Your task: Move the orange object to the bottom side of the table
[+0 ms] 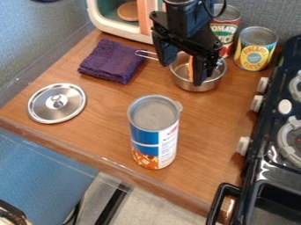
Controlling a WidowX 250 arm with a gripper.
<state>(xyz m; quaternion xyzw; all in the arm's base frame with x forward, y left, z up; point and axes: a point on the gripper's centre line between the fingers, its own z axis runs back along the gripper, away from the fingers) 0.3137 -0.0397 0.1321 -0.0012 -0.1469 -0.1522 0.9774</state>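
The black gripper hangs over the small steel pot in the upper middle of the camera view. Its fingers stand wide apart, one above the pot's left rim and handle, the other over the pot's middle. Between them shows a narrow upright piece of an orange object, at the pot's inside. The rest of that object is hidden by the gripper and the pot, and whether a finger touches it I cannot tell.
A tall blue-and-white canister stands mid-counter, with a steel lid at left. A purple cloth lies left of the pot. Two cans, one yellow, stand behind right. The black stove borders the right.
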